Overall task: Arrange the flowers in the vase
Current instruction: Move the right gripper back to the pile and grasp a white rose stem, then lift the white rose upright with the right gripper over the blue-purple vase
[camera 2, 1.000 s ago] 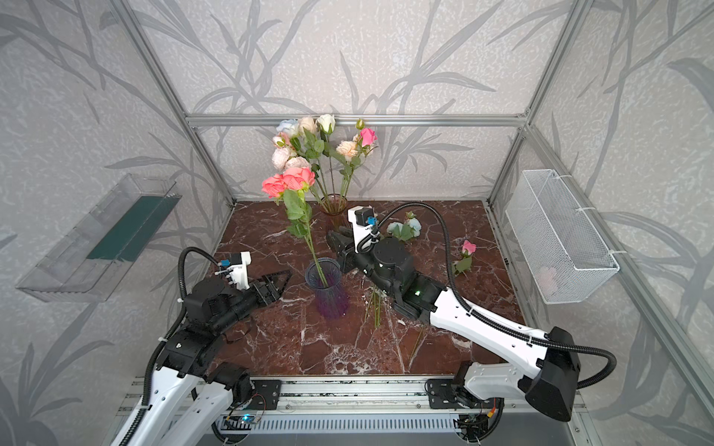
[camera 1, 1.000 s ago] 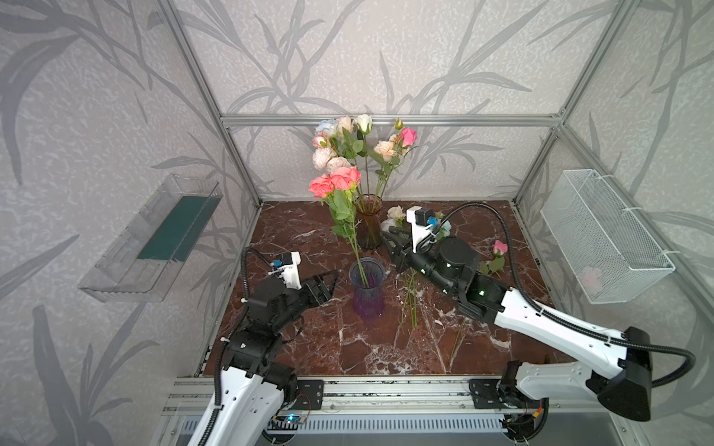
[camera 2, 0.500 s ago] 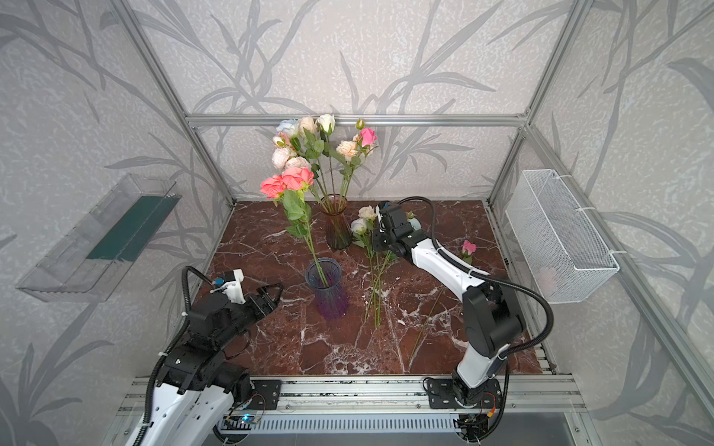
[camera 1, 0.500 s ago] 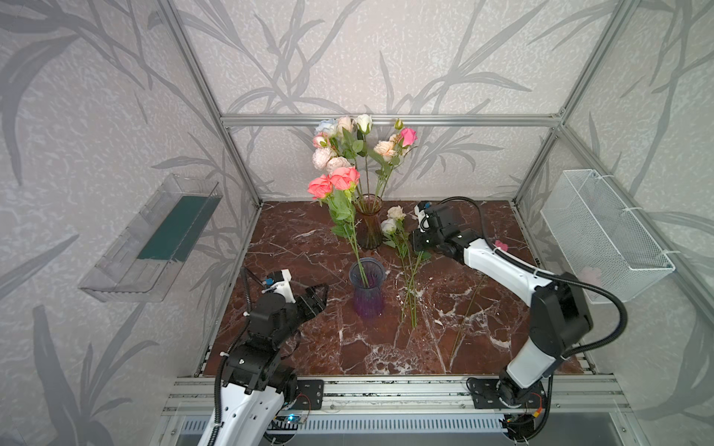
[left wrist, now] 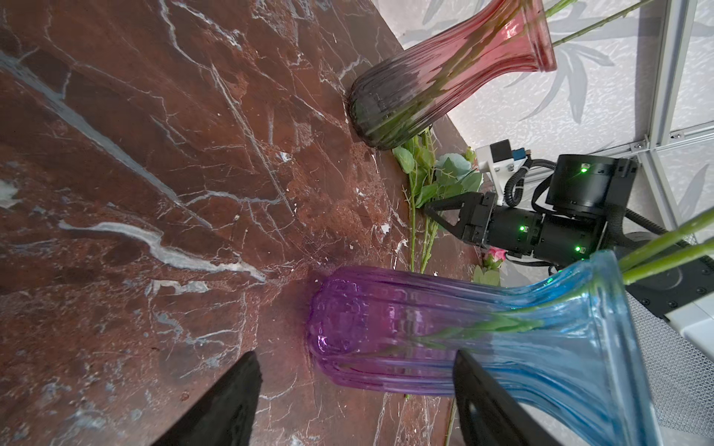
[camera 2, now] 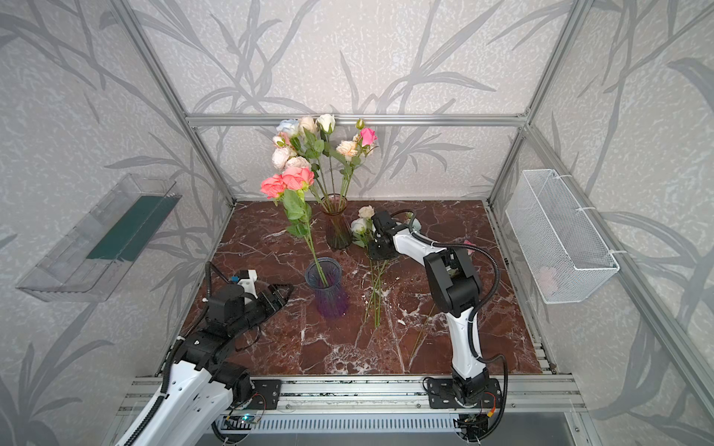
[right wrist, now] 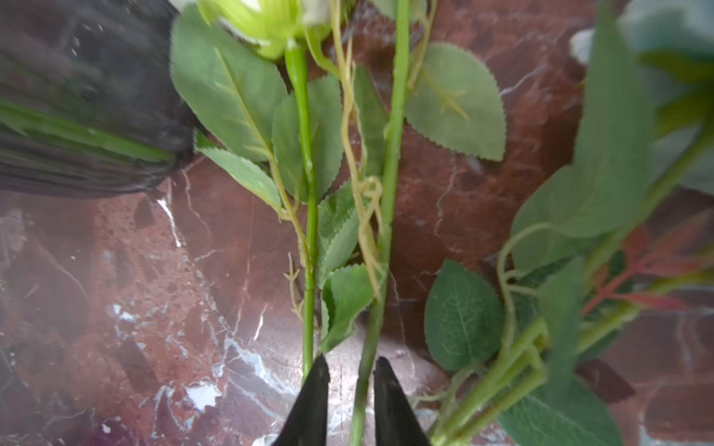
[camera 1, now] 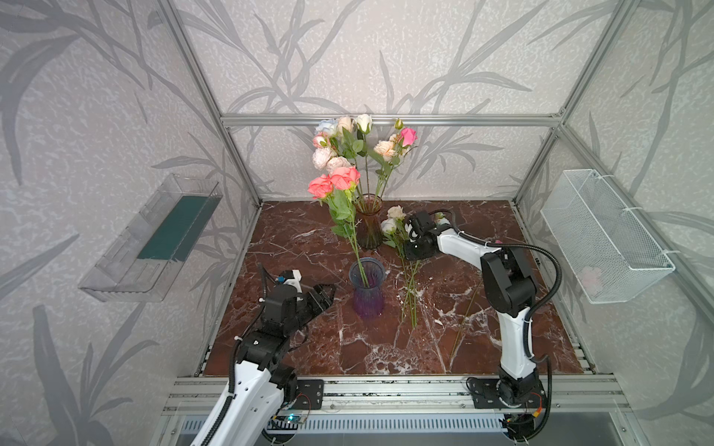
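Observation:
Two coral flowers (camera 1: 334, 181) stand in the purple-and-blue vase (camera 1: 366, 293) at the middle of the table. An amber vase (camera 1: 369, 224) behind it holds several pink, cream and white flowers (camera 1: 359, 143). White-headed flowers (camera 1: 388, 225) lie on the marble to its right, their stems (camera 1: 409, 285) pointing forward. My right gripper (right wrist: 351, 363) is low over them. Its jaws stand narrowly apart around one green stem (right wrist: 380, 247), with a gap on one side. My left gripper (camera 1: 328, 294) is open beside the purple vase (left wrist: 425, 340) and holds nothing.
A small pink bud (left wrist: 496, 255) lies behind my right arm, and a bare stem (camera 1: 467, 316) lies at the front right. A white wire basket (camera 1: 602, 239) hangs on the right wall. A clear tray (camera 1: 154, 239) hangs on the left wall.
The right arm has folded its elbow up at the right and lowered its gripper onto the lying stems, with the jaws narrowing around one. The left arm lowered its gripper and stays open.

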Robot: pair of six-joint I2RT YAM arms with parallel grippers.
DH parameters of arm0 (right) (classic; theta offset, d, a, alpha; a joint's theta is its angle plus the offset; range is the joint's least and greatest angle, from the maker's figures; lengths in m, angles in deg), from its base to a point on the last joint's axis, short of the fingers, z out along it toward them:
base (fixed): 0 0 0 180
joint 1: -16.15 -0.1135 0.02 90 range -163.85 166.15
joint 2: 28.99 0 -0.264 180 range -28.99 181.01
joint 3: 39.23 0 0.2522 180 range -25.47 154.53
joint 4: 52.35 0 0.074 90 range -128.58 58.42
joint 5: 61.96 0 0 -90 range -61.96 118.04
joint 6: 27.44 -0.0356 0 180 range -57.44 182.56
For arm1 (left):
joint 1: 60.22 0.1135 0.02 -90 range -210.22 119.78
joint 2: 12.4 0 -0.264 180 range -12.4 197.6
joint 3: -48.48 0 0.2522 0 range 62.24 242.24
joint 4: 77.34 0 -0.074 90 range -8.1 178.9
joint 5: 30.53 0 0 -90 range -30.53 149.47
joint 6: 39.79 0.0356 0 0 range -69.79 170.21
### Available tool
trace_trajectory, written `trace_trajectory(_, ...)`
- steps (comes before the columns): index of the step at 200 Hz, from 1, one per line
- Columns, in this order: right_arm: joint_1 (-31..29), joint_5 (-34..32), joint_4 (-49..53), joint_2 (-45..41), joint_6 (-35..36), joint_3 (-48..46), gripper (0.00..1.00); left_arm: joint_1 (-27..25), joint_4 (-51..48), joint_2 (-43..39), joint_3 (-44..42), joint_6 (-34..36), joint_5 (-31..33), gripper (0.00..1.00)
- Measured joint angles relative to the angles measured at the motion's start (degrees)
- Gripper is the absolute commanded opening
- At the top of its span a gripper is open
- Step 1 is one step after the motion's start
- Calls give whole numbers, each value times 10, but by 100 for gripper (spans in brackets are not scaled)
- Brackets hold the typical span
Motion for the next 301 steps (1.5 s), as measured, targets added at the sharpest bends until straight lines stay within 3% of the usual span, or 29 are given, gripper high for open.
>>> trace_trajectory(39,1,0,6,9,-3,10,9,0,12,3,0,0,2,79)
trace_trajectory(104,7,17,-37,-19,-35,-28,3,0,20,13,0,1,2,79)
trace_trajectory(203,7,24,-323,-272,-128,-293,2,0,26,16,16,1,2,79)
trace_trajectory(301,-4,-23,-389,-516,-137,-379,1,0,47,-22,28,8,-15,79)
